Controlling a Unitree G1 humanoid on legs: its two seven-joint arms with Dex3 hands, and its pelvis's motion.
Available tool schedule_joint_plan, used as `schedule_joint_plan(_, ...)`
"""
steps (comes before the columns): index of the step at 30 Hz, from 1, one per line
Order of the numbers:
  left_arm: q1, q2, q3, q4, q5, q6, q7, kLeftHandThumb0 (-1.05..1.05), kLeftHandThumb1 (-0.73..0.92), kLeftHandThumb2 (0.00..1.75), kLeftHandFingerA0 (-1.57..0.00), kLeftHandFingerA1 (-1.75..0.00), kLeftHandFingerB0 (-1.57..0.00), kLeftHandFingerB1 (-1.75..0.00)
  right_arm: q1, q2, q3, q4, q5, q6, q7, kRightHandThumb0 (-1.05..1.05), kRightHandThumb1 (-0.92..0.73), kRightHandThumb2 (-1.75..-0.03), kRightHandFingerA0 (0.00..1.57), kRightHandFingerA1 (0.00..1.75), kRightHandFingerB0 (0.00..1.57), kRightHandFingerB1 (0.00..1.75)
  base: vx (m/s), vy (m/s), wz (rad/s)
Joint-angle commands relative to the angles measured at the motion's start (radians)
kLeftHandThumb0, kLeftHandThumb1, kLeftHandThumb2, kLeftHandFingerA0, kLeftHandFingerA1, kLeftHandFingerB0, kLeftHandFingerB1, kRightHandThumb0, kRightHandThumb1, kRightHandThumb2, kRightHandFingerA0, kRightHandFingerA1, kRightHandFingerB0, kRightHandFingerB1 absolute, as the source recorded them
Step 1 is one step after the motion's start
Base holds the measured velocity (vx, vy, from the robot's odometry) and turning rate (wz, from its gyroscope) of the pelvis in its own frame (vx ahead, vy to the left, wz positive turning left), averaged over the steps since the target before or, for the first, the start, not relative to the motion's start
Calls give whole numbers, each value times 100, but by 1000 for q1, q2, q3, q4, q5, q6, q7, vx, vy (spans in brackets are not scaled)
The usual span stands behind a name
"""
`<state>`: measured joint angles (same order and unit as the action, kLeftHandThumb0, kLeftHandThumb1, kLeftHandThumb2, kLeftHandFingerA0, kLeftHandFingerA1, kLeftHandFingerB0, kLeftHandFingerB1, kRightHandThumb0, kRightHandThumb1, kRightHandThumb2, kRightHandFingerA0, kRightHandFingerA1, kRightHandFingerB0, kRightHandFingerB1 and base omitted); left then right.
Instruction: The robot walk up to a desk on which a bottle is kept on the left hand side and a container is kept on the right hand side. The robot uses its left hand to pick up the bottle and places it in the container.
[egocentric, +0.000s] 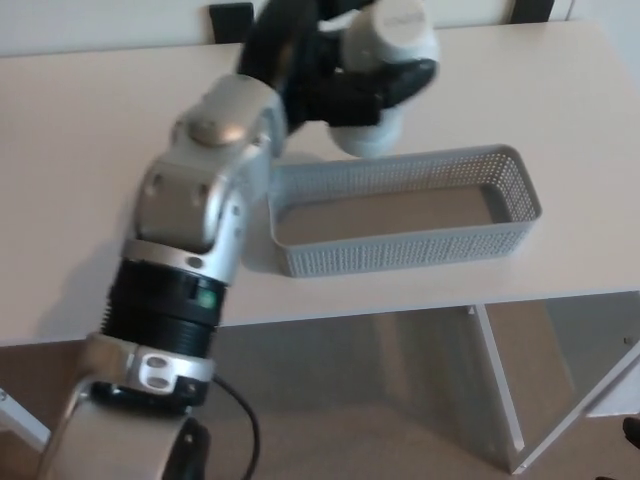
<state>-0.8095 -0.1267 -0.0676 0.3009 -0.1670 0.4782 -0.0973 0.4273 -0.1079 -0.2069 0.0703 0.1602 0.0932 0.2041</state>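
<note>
Head view only, so you're reading everything from one downward look at the desk (90, 150). Left hand (335, 70) is clamped around the bottle (385, 75), black fingers (405, 78) wrapped across the white body below the cap, thumb side hidden behind it. Bottle is lifted clear of the desk, tilted with its cap (392, 30) toward the far edge and its rounded bottom pointing down at you. Its bottom end overlaps the container (400, 250) at the far rim, near the container's left half; you can't tell from this angle whether it is directly above the inside or just behind the far wall. No contact visible between bottle and container. Container is a grey perforated basket, long side running left to right, sitting on the right part of the desk close to the front edge, inside bare. Left arm (200, 200) fills the picture's left-centre: silver forearm shells, black wrist ring with a small green light (207, 297), a cable looping at the bottom edge. Forearm crosses in front of the container's left end and hides that corner. Right hand shows only as dark fingertips at the bottom right edge of the frame. Desk top is pale and plain; a dark object (232, 18) sits at the far edge behind the arm, too cropped to identify. Floor and a white desk leg (500, 400) show below the front edge.
</note>
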Motion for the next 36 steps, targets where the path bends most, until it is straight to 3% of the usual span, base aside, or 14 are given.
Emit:
schedule_joint_plan(1,26,-24,-51,-12,50,-21,18,-21,52,105,-126,-118,-100,-109,-2,-12,1,-1,-4,18,-7,-20,-49,-92,37,60,13,49,0,0,0)
schedule_joint_plan(2,35,-27,-63,-11,54,-25,15,-28,65,75,-128,-103,-92,-118,-8,-12,-1,3,-3,18,-9,-20,-49,-92,38,61,13,49,0,0,0)
schedule_joint_plan(3,45,-32,-71,-13,55,-23,13,-28,66,73,-129,-102,-92,-117,-11,-12,-1,5,-3,15,-10,-20,-49,-92,38,61,14,49,0,0,0)
schedule_joint_plan(4,56,-37,-77,-16,55,-21,12,-28,66,73,-129,-102,-92,-117,-13,-12,-2,7,-4,12,-11,-20,-49,-92,38,61,14,49,0,0,0)
schedule_joint_plan(5,70,-47,-73,-23,42,-14,10,-28,55,98,-127,-115,-99,-109,-10,-13,-1,3,-7,11,-12,-19,-49,-93,38,61,14,49,0,0,0)
schedule_joint_plan(13,101,-42,-67,-21,41,-29,-10,-22,53,110,-129,-123,-100,-106,-18,-19,-3,11,-5,13,-9,-21,-49,-92,38,62,14,49,0,0,0)
schedule_joint_plan(26,130,-14,-42,1,35,-57,-40,-21,54,108,-126,-116,-95,-103,5,-15,-3,-8,2,18,-7,-20,-50,-93,36,60,14,49,0,0,0)
schedule_joint_plan(27,131,-19,-31,2,28,-52,-34,-27,68,78,-124,-104,-91,-94,3,-15,-3,-7,2,19,-8,-20,-50,-93,36,60,14,49,0,0,0)
schedule_joint_plan(28,131,-23,-23,2,24,-49,-29,-27,68,78,-124,-104,-91,-94,2,-16,-3,-6,2,19,-8,-20,-50,-93,36,60,14,49,0,0,0)
schedule_joint_plan(29,123,-26,-11,-5,19,-5,-13,-56,66,61,-81,-47,-49,-36,-5,-18,-4,2,3,19,-7,-20,-50,-93,36,60,13,49,0,0,0)
schedule_joint_plan(30,117,-28,-2,-10,16,28,-2,-56,66,61,-81,-47,-49,-36,-11,-19,-5,7,5,19,-6,-20,-50,-93,36,60,13,49,0,0,0)
schedule_joint_plan(31,102,-26,18,-11,-13,80,-17,-78,54,65,-5,-21,-7,-21,-15,-19,-5,9,3,19,-8,-21,-50,-93,37,61,13,49,0,0,0)
schedule_joint_plan(32,90,-25,40,-13,-38,131,-26,-78,50,92,0,-13,0,-14,-17,-18,-4,7,1,22,-11,-20,-49,-92,37,61,13,49,0,0,0)
schedule_joint_plan(36,81,-7,71,-14,-70,183,-65,-100,69,104,0,-1,0,0,-11,-15,-5,0,2,29,-16,-20,-50,-93,36,60,13,49,0,0,0)
